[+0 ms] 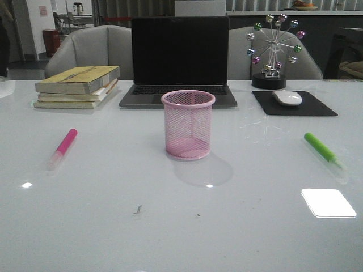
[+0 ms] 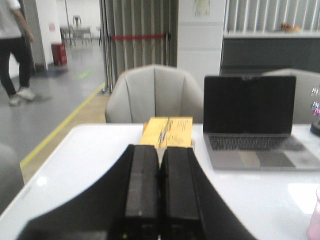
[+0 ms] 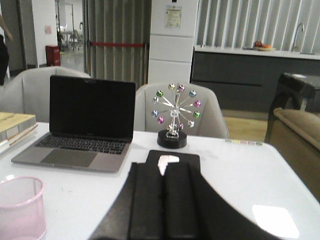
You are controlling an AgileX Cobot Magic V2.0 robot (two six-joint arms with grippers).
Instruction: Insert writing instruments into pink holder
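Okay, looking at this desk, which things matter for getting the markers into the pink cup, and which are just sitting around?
Part of the job:
pink marker, lying flat on the table
green marker, lying flat on the table
pink mesh cup, upright and empty

Just lying about:
laptop
stack of books
mouse on its black pad
ferris-wheel ornament

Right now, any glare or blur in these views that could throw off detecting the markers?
Front view: ceiling-light glare makes a bright patch on the glossy white table near the lime green highlighter marker; the bright pink highlighter marker is sharp, but both pale caps wash out. Left wrist view: black fingers fill the foreground, soft. Right wrist view: fingers likewise; round pink wire-mesh holder cropped.
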